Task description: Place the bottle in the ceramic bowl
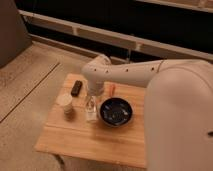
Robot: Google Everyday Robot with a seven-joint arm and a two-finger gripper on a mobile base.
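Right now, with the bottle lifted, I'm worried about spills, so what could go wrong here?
The gripper is shut at the top of the bottle, which is held up above the table; a poor hold could let it slip or tip on the way. The ceramic bowl sits close beside the bottle, so a low carry could knock its rim. The paper cup on the other side could be bumped.

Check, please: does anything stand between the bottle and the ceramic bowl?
Nothing visible does. The bottle hangs in the air near the ceramic bowl, with only air between. The gripper is closed on the bottle's top; the paper cup stands on its other side.
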